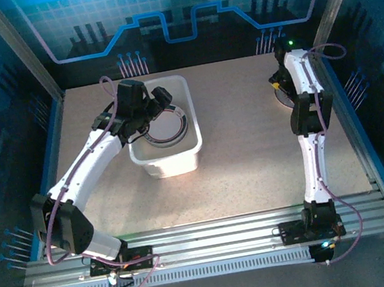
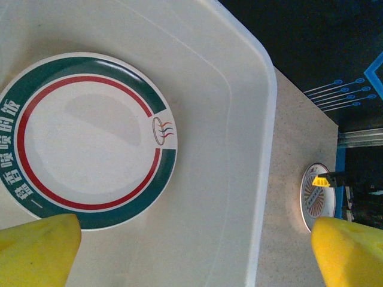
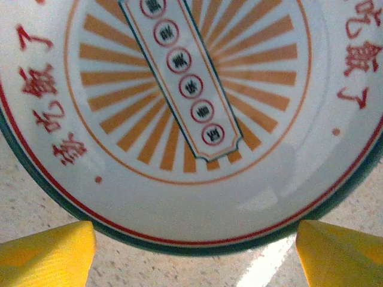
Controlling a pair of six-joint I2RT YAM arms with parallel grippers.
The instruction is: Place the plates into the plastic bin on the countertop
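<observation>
1. my right gripper hangs low over the near rim of the orange-rayed plate, jaws wide apart and holding nothing. the plate lies flat on the countertop at the far right, well apart from the plastic bin.
2. the step in hand, as i judge it, is picking this plate up. a flat plate offers little to pinch from straight above, so i would tilt the wrist, work one jaw under the rim, set the other on top, then close firmly.
3. the glaze looks slick. i would bite in past the green edge band and lift slowly, watching for slip.
4. my left gripper hovers above the bin, jaws spread and empty, over a green-rimmed plate lying flat on the bin floor — i would swing it aside before the right arm carries across.
5. i would lower the new plate onto that one gently — not drop it.
</observation>
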